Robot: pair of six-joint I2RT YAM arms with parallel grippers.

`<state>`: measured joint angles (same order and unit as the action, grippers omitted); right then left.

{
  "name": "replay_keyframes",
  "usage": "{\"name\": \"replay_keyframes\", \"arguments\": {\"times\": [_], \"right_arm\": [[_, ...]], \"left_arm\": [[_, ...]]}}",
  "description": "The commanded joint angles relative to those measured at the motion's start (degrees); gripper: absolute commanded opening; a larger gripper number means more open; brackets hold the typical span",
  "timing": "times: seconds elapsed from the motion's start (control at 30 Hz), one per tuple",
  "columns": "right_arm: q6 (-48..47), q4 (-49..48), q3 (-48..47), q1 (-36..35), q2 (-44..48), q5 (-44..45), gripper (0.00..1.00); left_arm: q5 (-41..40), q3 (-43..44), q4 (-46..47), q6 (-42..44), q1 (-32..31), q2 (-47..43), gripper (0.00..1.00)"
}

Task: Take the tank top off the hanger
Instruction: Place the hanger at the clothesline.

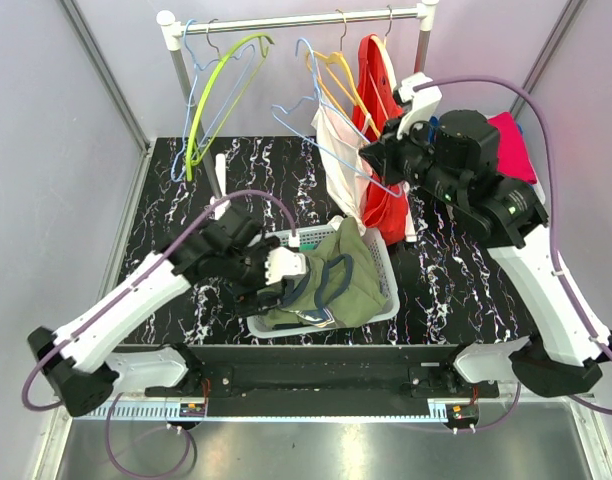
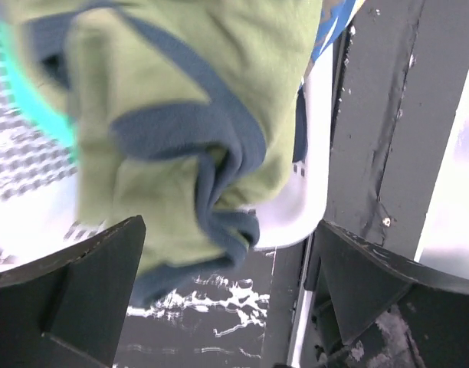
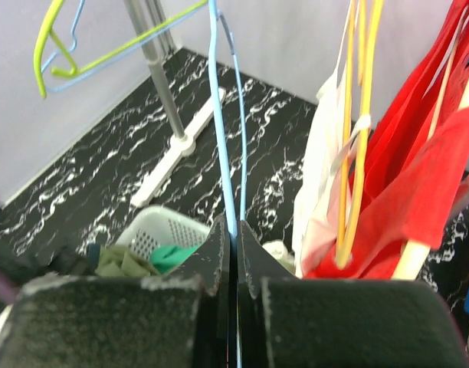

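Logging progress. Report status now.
Left gripper open over white basket. Right gripper shut on bare blue hanger. Green tank top off, in basket. Red garment, white garment crowd the hanger.

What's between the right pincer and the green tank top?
Top view: a white cloth garment and a red fabric garment hang between the right pincer, shut on a blue wire hanger, and the green tank top.

White basket (image 1: 389, 288) on marbled table (image 1: 276, 165)
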<state>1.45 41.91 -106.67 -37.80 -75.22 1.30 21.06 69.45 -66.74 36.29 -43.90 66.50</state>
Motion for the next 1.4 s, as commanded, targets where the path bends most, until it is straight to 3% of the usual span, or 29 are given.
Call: {"name": "replay_keyframes", "arguments": {"times": [0.0, 0.43, 0.7, 1.37], "right_arm": [[1.18, -6.66, -4.68, -0.08, -2.73, 3.09, 0.0], [1.1, -7.64, -16.54, -0.17, -14.69, 4.76, 0.0], [0.57, -5.26, -23.66, -0.08, -20.75, 5.55, 0.0], [1.89, -3.85, -28.24, -1.04, -29.62, 13.64, 0.0]], "left_arm": [[-4.01, 10.16, -1.11, -4.56, -0.22, -4.7, 0.99], [-7.7, 31.17, -4.27, -9.22, -0.13, -7.88, 0.99], [-10.95, 26.26, -1.65, -10.89, -0.13, -10.68, 0.99], [-18.5, 36.46, -0.33, -11.68, -0.13, -9.02, 0.99]]}}
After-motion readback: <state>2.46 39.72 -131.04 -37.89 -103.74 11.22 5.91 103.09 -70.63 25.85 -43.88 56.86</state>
